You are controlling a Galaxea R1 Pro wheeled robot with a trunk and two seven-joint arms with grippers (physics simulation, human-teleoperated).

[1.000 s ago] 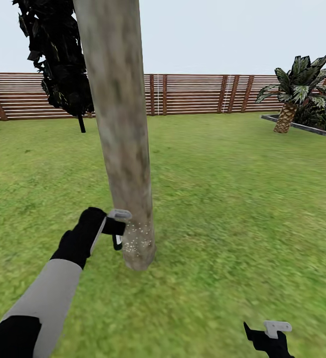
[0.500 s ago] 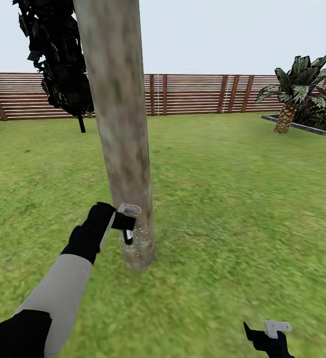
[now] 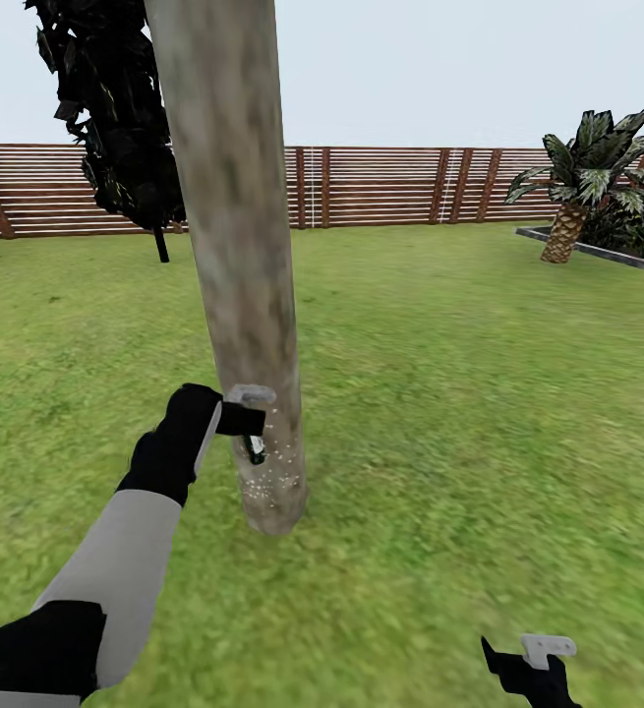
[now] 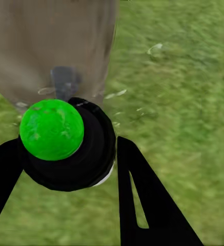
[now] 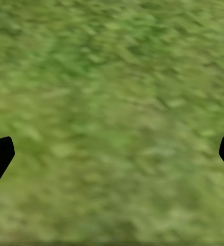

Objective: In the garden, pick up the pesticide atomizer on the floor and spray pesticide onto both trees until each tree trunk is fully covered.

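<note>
Head view: the left gripper (image 3: 248, 423) has risen and edged to the right across the trunk (image 3: 238, 256) since a second ago, so white specks (image 3: 272, 470) now dot the bark's base a little higher. Left wrist view: the jaws clamp the atomizer (image 4: 65, 143), its nozzle aimed at the bark; most of the trunk looks unsprayed. Right wrist view: the right gripper (image 5: 112, 154) hangs wide open over grass (image 5: 112, 92)

Head view faces trunk (image 3: 248, 295) closely, wrist views downward (shared grass (image 3: 459, 393))
</note>
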